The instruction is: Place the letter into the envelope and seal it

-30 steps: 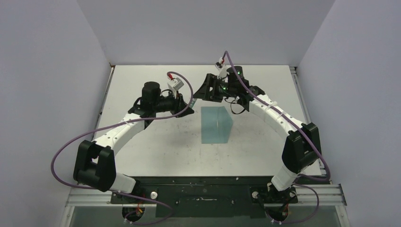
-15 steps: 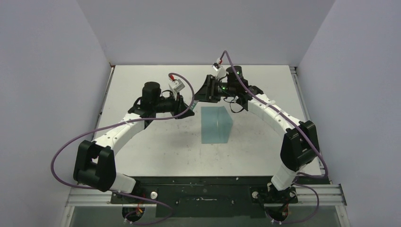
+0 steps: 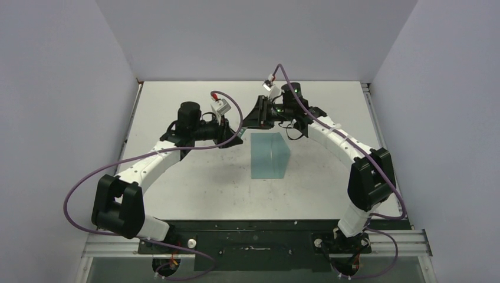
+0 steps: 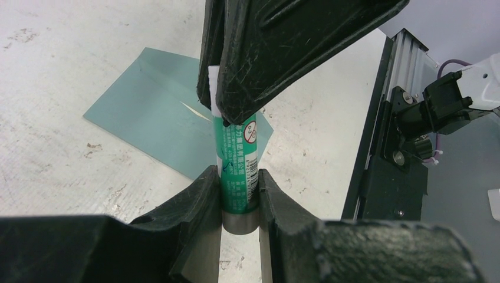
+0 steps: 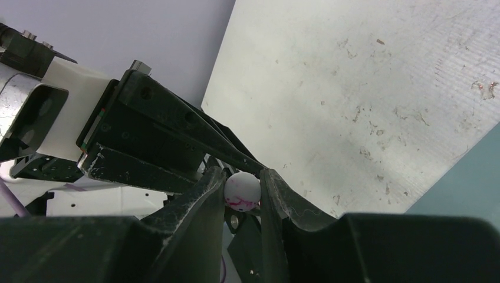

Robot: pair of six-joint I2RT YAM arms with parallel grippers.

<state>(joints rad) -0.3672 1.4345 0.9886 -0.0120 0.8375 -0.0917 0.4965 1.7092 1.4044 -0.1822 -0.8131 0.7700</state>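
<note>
The teal envelope (image 3: 270, 155) lies flat in the middle of the table, also seen under the tube in the left wrist view (image 4: 147, 118). The letter is out of view. My left gripper (image 3: 236, 131) hovers just off the envelope's far left corner, shut on the base of a green-and-white glue tube (image 4: 239, 171). My right gripper (image 3: 250, 118) meets it from the right. Its fingers (image 4: 277, 47) cover the tube's top, and they press on both sides of the white, pink-smeared cap (image 5: 242, 190).
A black and aluminium rail (image 4: 377, 147) runs along the table's near edge by the arm bases. Grey walls close in the back and both sides. A corner of the envelope (image 5: 477, 183) shows at the lower right of the right wrist view.
My right gripper has shifted slightly left onto the tube's top, and its jaws have closed on the white cap. The left gripper and the envelope have stayed put.
</note>
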